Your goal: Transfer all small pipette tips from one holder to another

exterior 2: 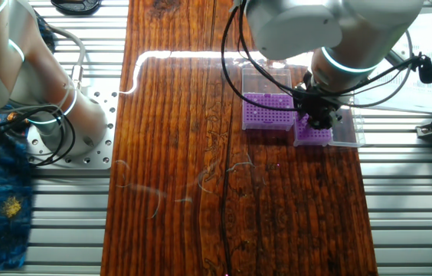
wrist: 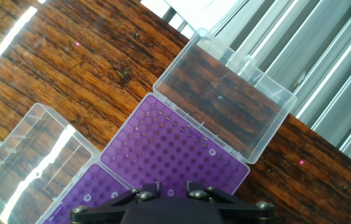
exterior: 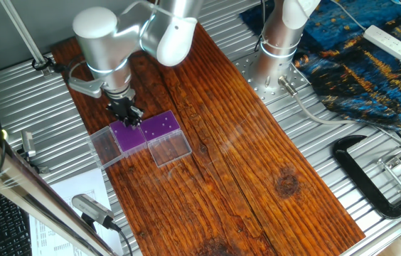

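On the wooden tabletop [exterior: 257, 163] two holders sit side by side, touching, both with clear lids swung open and lying flat. The near holder [exterior: 129, 134] lies directly under the gripper [exterior: 125, 112]; the second holder [exterior: 162, 126] lies just beside it. Small pipette tips [wrist: 212, 151] show only as a few pale dots in the purple grid, too tiny to count. The arm hovers low over the racks, seemingly lining up on a tip. The jaws' opening cannot be told, and nothing visible is held. The next move likely calls for very fine alignment over one hole.
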`<state>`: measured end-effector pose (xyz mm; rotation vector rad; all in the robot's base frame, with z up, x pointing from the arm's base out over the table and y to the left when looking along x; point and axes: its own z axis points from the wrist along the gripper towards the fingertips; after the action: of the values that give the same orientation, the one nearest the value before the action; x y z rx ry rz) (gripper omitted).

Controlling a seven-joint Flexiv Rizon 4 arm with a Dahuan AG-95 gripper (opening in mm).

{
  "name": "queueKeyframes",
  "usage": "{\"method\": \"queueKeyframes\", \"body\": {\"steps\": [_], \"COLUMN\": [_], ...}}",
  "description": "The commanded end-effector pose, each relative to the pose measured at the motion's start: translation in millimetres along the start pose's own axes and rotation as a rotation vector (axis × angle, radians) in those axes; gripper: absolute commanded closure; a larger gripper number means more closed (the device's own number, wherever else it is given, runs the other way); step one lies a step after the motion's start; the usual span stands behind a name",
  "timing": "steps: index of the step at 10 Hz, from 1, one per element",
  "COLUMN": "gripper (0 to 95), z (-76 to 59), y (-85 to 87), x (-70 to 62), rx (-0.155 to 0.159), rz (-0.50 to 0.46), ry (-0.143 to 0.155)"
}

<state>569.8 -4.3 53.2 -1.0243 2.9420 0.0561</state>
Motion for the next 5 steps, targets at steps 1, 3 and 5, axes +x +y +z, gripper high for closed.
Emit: {"method": "queueKeyframes", "body": {"steps": [1, 3, 5], "gripper": [76.0, 76.0, 95.0], "z": [0.0, 0.5, 2.3], "y": [0.7, 0.9, 1.7], "x": [0.4, 0.3, 0.0], "rx": [0.0, 0.0, 0.001], "rz": [0.007, 0.007, 0.01], "ry": [0.0, -0.001, -0.003]}}
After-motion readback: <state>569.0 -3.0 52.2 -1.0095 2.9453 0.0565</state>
